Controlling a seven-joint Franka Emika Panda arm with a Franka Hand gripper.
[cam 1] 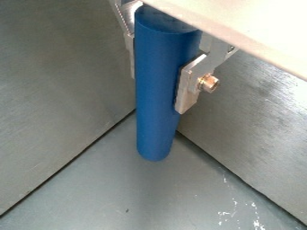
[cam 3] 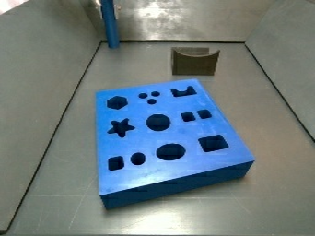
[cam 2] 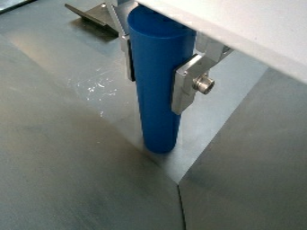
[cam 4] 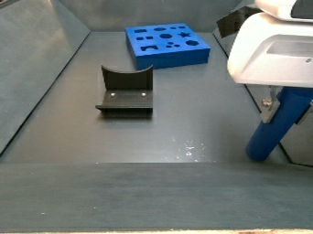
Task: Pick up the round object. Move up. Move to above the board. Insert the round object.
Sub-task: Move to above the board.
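Gripper closed on the peg, silver fingers clamped on opposite sides of its upper part, as both wrist views show. Peg upright, lower end at or just touching the floor near a corner of the walled grey enclosure; contact not certain from these views. High grip leaves most of the shaft free below the fingers, presumably so the lower end can enter a hole unobstructed. Vertical hold suits a straight downward insertion.

Further off, dark notched block standing alone on the floor, apart from the peg and not part of the task.

Farthest, board lying flat near the opposite end, cut-outs facing up, well apart from the gripper. Several round holes visible in a side view of the board; matching hole not determinable.

Judgement: pick-up stage, grasp made, lift not yet evident. Risk: peg tilting in the grip during the transfer.
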